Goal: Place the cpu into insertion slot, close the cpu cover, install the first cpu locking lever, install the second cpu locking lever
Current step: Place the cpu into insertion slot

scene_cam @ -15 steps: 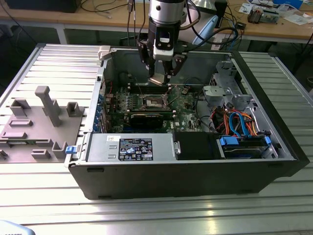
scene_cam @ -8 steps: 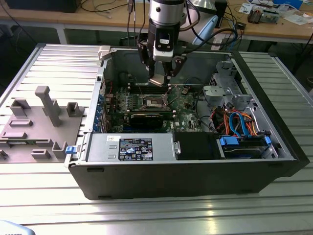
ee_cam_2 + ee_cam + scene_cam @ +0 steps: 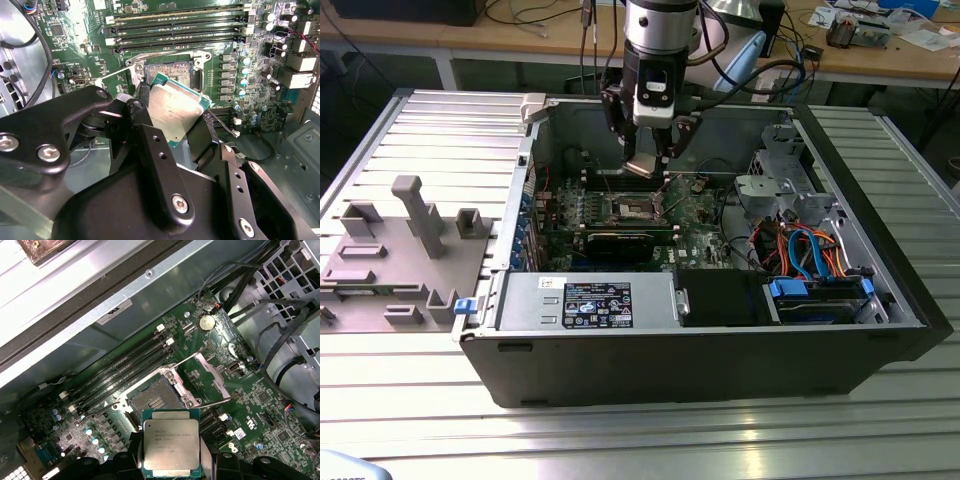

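Note:
My gripper [image 3: 644,166] is shut on the cpu [image 3: 642,163], a flat square chip with a silver-grey top, gripped by two opposite edges. It hangs inside the open computer case, a little above the green board. In both wrist views the cpu [image 3: 171,441] [image 3: 175,111] sits between the black fingers [image 3: 144,112], just short of the insertion slot [image 3: 152,399] [image 3: 170,75]. The slot is a dark square socket with a metal rim and lies bare. The cpu cover [image 3: 209,381], a thin metal frame, stands swung open beside the socket.
Long memory slots [image 3: 120,371] run beside the socket. Bundled cables [image 3: 805,250] and a drive cage [image 3: 775,185] fill the case on the exterior view's right. A grey power supply box [image 3: 590,300] sits at the front. A grey fixture [image 3: 410,240] lies outside the case.

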You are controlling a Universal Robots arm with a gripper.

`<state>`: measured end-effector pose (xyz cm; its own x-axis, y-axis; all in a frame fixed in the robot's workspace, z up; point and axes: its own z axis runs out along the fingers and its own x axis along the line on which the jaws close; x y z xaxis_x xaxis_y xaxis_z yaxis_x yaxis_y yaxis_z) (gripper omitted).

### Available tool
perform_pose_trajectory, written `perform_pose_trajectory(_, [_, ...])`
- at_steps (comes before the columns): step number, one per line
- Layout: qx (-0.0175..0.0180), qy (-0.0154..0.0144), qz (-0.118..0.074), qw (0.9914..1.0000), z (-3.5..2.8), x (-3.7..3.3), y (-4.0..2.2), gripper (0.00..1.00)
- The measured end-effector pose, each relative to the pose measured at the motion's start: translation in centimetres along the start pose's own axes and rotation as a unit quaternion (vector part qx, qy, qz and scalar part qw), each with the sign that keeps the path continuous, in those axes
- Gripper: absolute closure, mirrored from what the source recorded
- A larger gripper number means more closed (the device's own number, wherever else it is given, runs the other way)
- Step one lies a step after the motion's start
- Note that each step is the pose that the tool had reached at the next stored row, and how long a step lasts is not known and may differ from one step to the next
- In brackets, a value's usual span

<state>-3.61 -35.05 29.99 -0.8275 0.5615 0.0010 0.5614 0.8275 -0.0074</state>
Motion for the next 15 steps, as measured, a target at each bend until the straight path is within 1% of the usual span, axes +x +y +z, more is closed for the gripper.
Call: perform_pose_trajectory(15, [0.0000, 0.0000, 0.003, 0.99999, 0.32, 0.00, 0.00, 0.45])
